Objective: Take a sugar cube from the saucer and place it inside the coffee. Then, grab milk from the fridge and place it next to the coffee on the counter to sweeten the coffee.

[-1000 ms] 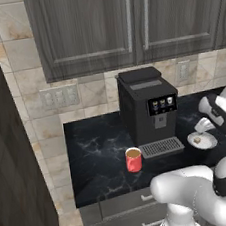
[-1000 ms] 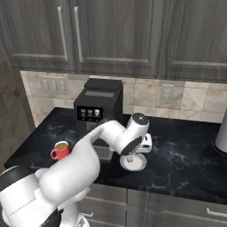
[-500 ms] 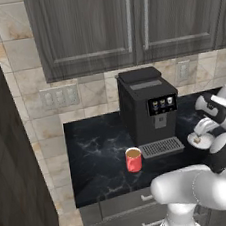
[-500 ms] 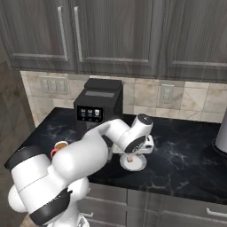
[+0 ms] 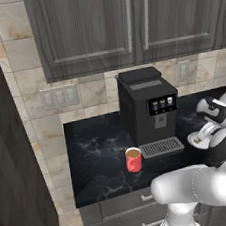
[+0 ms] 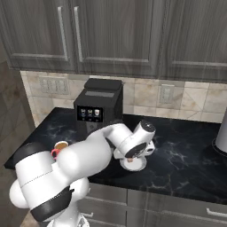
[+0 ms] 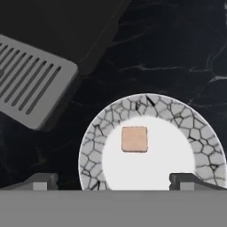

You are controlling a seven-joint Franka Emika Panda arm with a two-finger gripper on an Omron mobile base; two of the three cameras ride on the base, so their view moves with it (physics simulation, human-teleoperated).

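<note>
Sugar cube (image 7: 134, 138) lies alone in the saucer (image 7: 93, 146), jaws spread wide above.

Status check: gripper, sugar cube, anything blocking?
Gripper open, empty, above round white crackle-rimmed saucer. Small tan sugar cube lying on saucer between fingertips' line. Nothing in the way.

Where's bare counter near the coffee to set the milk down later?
Bare counter lies left of the coffee, toward the backsplash. Its right is crowded: the coffee machine and drip tray, then the saucer under the gripper.
</note>
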